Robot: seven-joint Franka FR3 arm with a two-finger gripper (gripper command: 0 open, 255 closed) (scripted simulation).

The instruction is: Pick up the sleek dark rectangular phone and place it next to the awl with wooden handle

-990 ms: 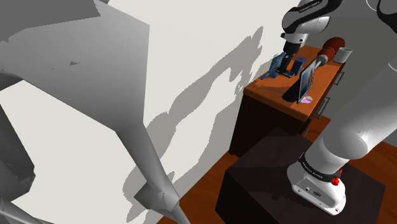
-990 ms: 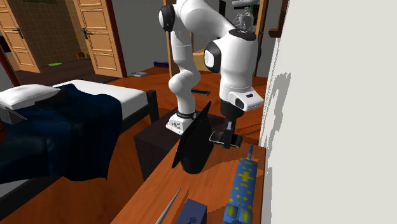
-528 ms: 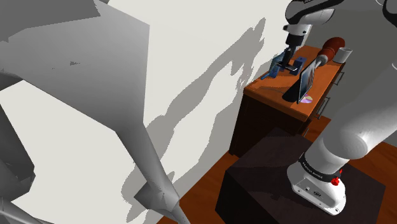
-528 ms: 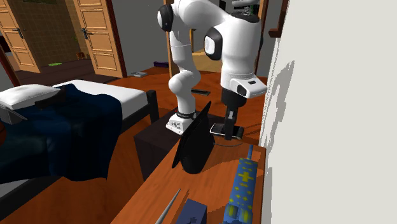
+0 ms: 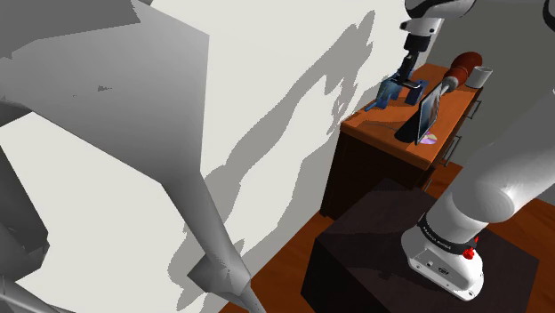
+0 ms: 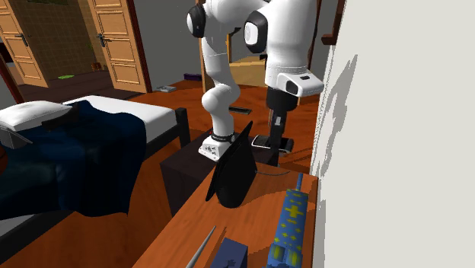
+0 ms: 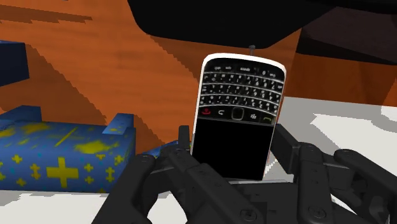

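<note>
Phone (image 7: 238, 108), black, keypad type, pale rim, is pinched by its long sides between the two fingers of the gripper (image 7: 232, 141); screen end in the grip, keypad end pointing away. Held in the air above the wooden desk (image 6: 251, 221), clear of its top, over the desk's wall side. On the desk: blue box (image 6: 288, 222) with yellow crosses along the wall edge; black upright panel (image 6: 232, 171) mid-desk; awl (image 5: 459, 67), red-brown handle, at the desk's far end in the shoulder view
</note>
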